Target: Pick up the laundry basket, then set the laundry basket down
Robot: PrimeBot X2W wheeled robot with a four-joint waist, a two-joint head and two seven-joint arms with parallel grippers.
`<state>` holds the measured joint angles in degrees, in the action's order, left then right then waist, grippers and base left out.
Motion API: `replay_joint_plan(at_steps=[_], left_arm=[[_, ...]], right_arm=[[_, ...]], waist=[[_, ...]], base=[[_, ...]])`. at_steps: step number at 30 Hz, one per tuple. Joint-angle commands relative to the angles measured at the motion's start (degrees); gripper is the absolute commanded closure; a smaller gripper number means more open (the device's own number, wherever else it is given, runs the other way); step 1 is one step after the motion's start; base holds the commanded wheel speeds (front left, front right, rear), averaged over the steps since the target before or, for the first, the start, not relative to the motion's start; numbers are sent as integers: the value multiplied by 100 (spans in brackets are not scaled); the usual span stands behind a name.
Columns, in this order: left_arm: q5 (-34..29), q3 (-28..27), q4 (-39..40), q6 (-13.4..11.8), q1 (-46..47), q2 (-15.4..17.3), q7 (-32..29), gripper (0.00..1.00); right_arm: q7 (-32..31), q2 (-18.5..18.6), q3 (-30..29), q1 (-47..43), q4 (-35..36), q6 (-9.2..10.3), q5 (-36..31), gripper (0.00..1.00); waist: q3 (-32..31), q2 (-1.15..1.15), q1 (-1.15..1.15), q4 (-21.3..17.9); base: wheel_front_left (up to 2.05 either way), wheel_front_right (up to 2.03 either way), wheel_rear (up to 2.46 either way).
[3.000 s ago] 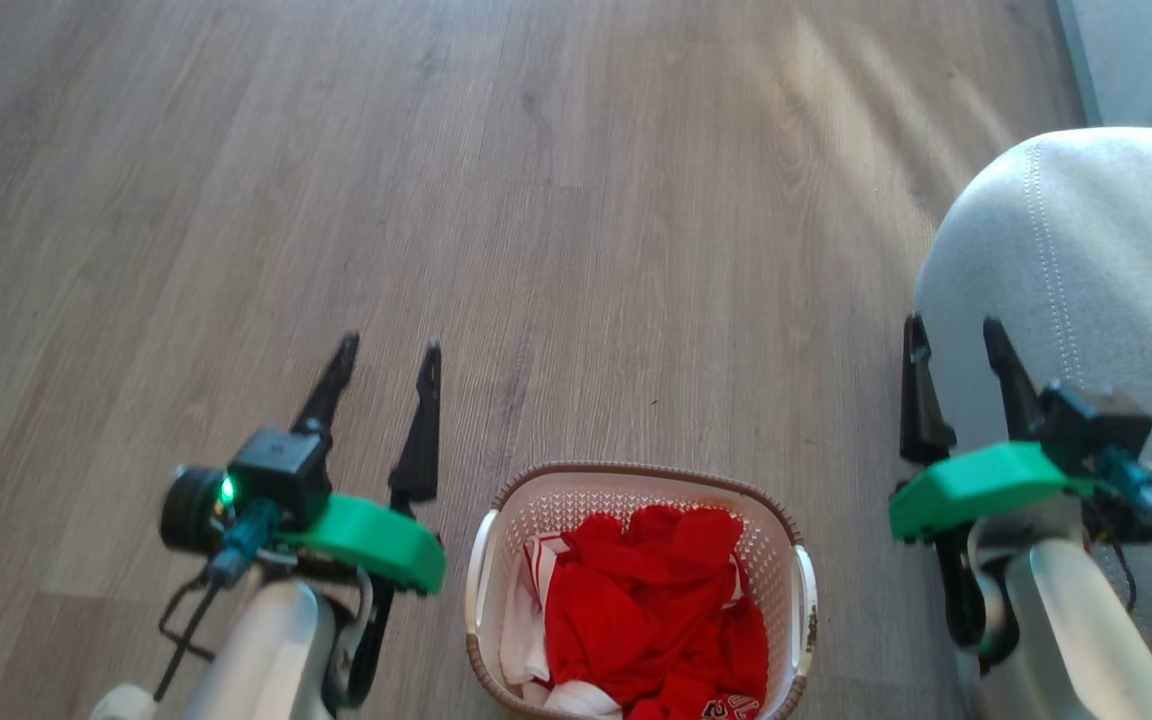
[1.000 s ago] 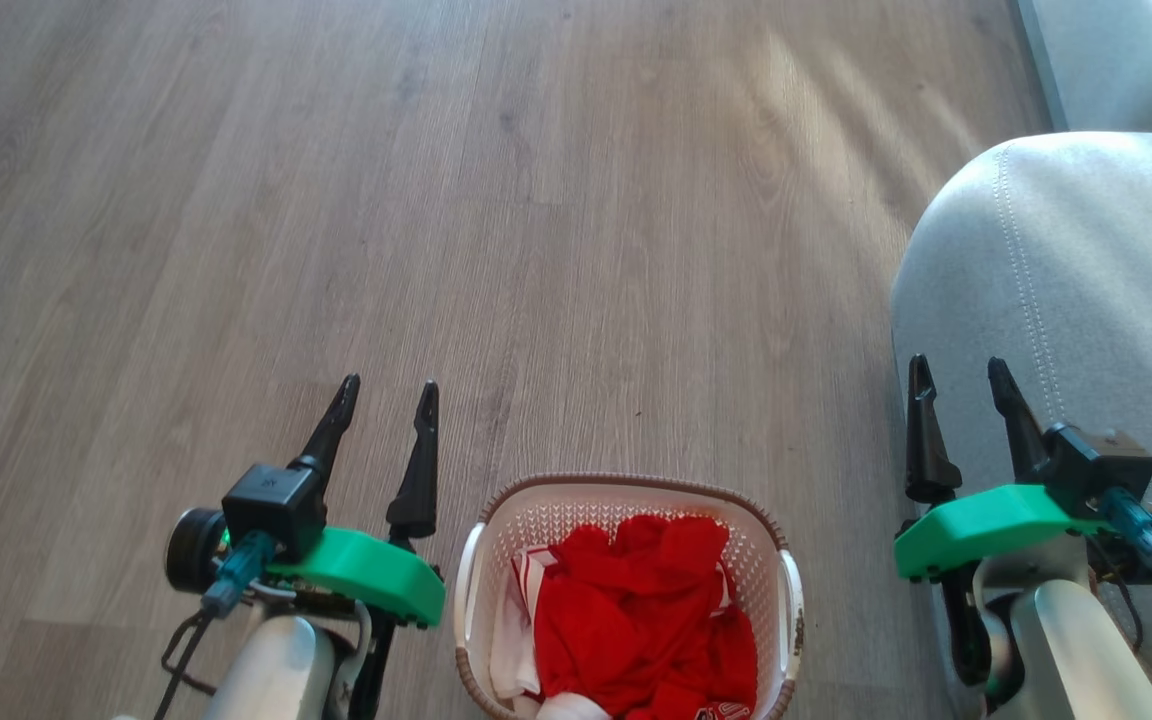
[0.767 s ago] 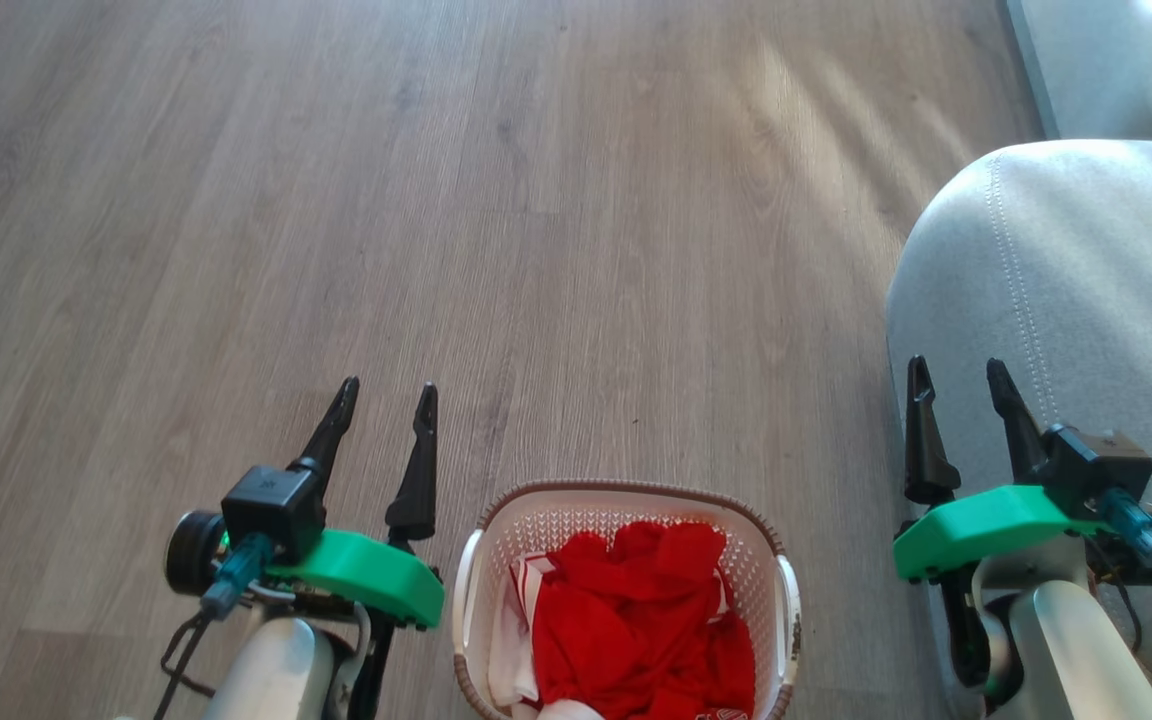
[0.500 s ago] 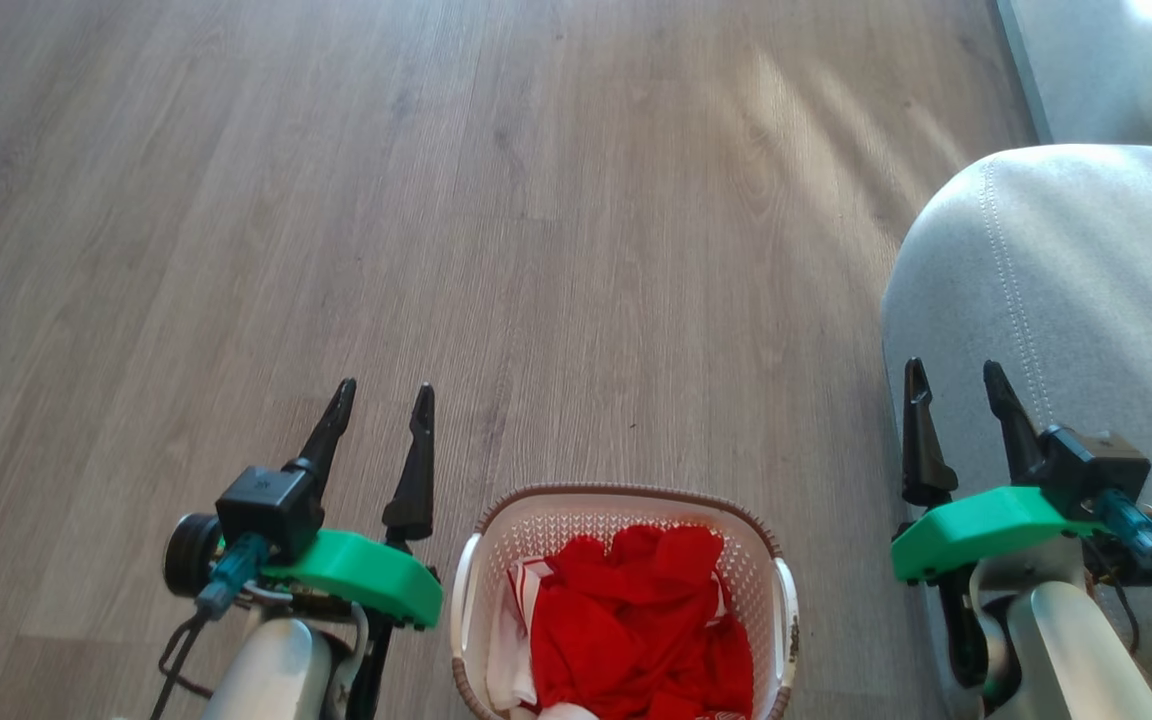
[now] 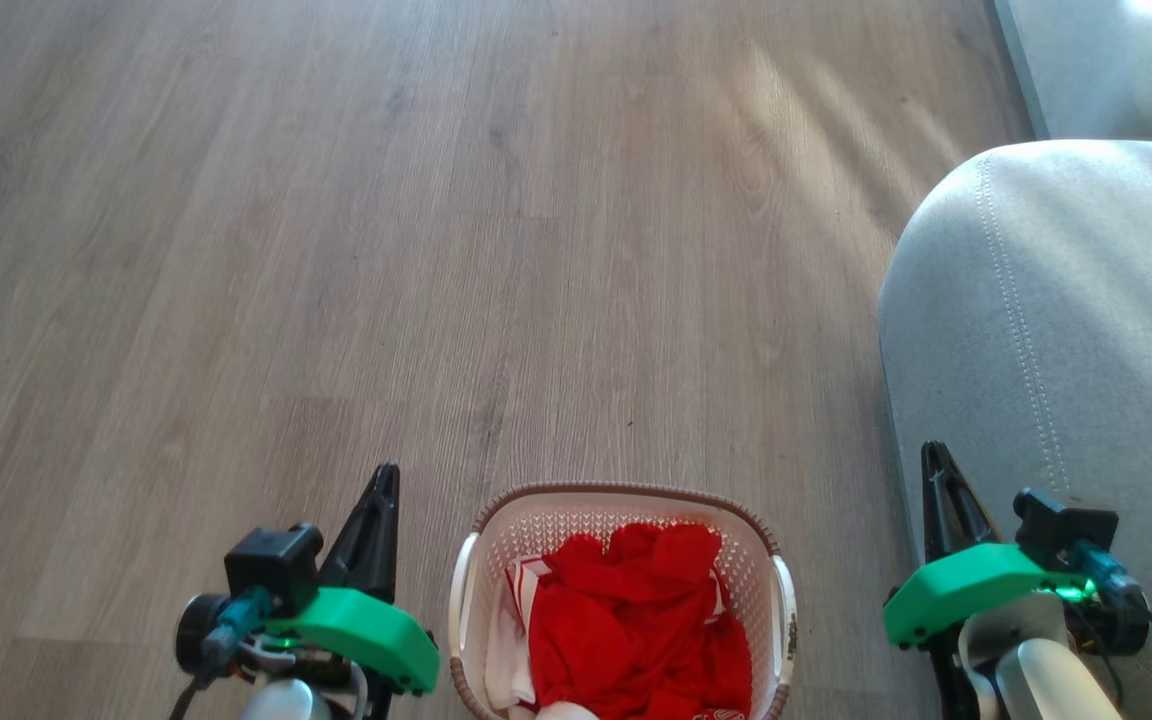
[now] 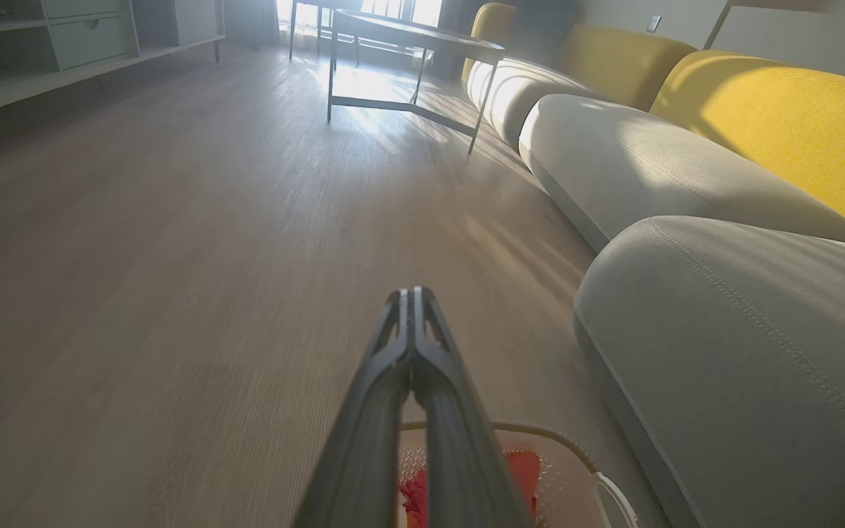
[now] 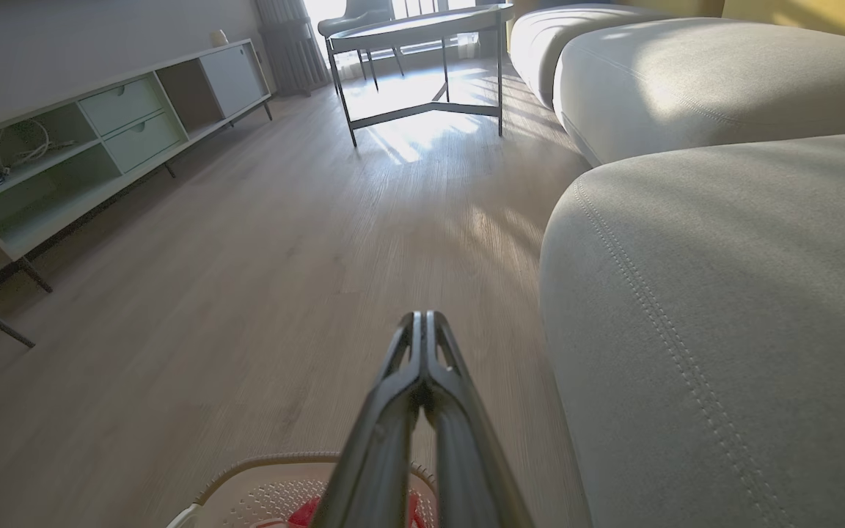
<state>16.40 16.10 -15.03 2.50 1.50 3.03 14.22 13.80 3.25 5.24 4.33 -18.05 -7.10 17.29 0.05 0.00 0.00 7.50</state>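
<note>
The laundry basket (image 5: 551,520) stands upright on the wooden floor (image 5: 436,250), between the two grippers. It is just to the right of the left gripper (image 5: 386,475) and further off to the left of the right gripper (image 5: 933,455). Its far rim lies a little behind both sets of fingertips. Each gripper is closed, with its two dark fingers pressed flat together and nothing between them. Neither one touches the basket. The grey sofa (image 5: 1056,300) is close on the outer side of the right gripper.

My judgement is that this scene fits two stages. The basket may be waiting on the floor to be lifted, or it may be set down there already, with the grippers away from it. The pictures do not settle which, so I name no next move. In either case, the closed fingers cannot take a handle as they stand now.

The basket's open mouth points straight up, and red clothes (image 5: 636,620) fill it. Its left handle (image 5: 457,600) faces the left gripper and its right handle (image 5: 785,600) faces the right gripper, so the line from handle to handle runs across from one gripper to the other. The fingers of both grippers point forward, at a right angle to that line. The near end of the basket is cut off in the head view, so I cannot tell surely whether its long axis follows the handle line or the fingers.
</note>
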Motion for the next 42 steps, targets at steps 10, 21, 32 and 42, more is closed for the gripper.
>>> replay_joint_plan(at_steps=[10, 21, 32, 42], left_arm=[[790, -183, 187, 51, 316, 45, -133, 100], [1571, -352, 160, 102, 337, 79, -299, 100], [2214, -502, 161, 143, 348, 101, -444, 100], [2848, -660, 160, 183, 356, 116, -594, 100]], right_arm=[[-180, 6, -130, 249, 207, -4, 749, 100], [-373, 9, -234, 242, 227, -8, 1486, 100], [-535, 10, -322, 236, 246, -11, 2098, 100], [-697, 9, -412, 229, 264, -14, 2707, 100]], waist=[[1, 0, 0, -68], [2, 0, 0, -142], [3, 0, 0, -203], [4, 0, 0, -265]], base=[[0, 0, 0], [0, 0, 0], [0, 0, 0], [0, 0, 0]])
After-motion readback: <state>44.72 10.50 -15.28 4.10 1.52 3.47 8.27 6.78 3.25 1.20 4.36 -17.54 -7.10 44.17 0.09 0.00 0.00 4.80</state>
